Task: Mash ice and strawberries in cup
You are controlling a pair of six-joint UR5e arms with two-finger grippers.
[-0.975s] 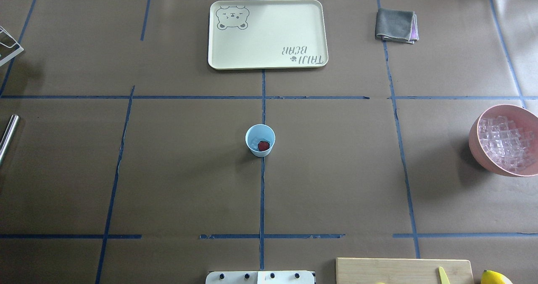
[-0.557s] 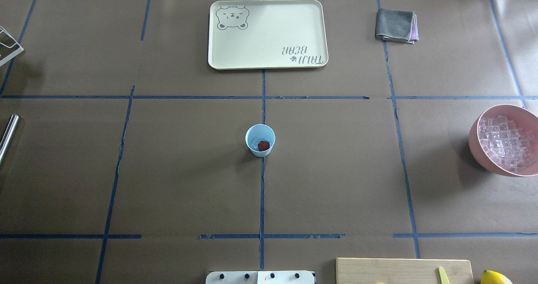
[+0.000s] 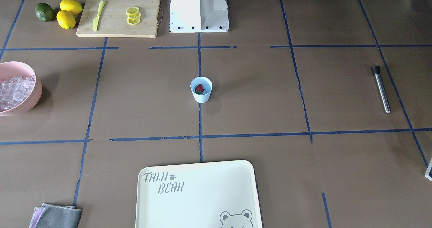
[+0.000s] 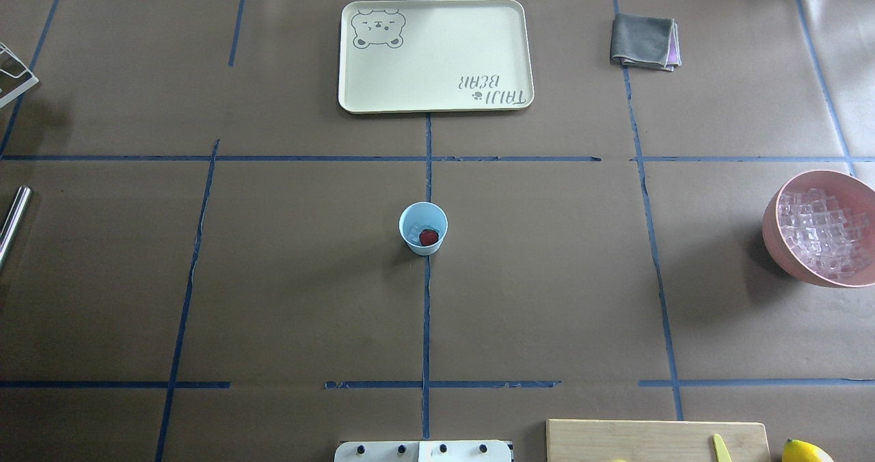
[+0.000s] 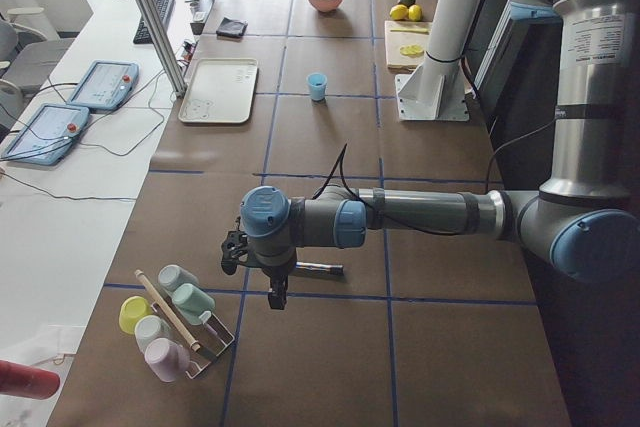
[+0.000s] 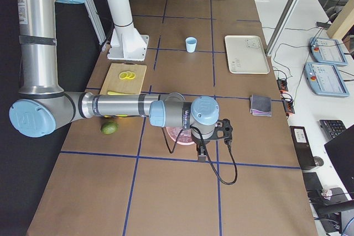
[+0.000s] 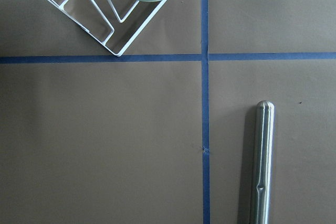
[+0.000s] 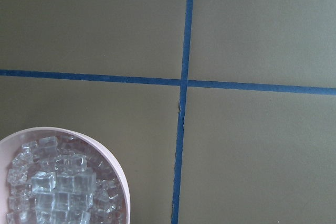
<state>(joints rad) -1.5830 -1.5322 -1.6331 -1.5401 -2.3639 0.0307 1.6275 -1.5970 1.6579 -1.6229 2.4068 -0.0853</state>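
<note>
The light-blue cup (image 4: 423,228) stands upright at the table's centre on a blue tape line, also seen in the front view (image 3: 201,89). Inside it lie a red strawberry (image 4: 428,237) and a little clear ice (image 4: 412,229). More ice (image 4: 820,233) fills the pink bowl (image 4: 772,243) at the right edge. My left gripper (image 5: 275,297) hangs over a steel rod (image 7: 261,161) near the left end; I cannot tell whether it is open or shut. My right gripper (image 6: 202,157) hovers beside the pink bowl (image 8: 113,163); its state cannot be told either.
A cream tray (image 4: 355,59) and a folded grey cloth (image 4: 642,40) lie at the far side. A cutting board (image 3: 118,29) holds lemon slices and a yellow knife, with lemons (image 3: 69,13) and a green fruit beside it. A wire rack of cups (image 5: 175,322) stands past the rod.
</note>
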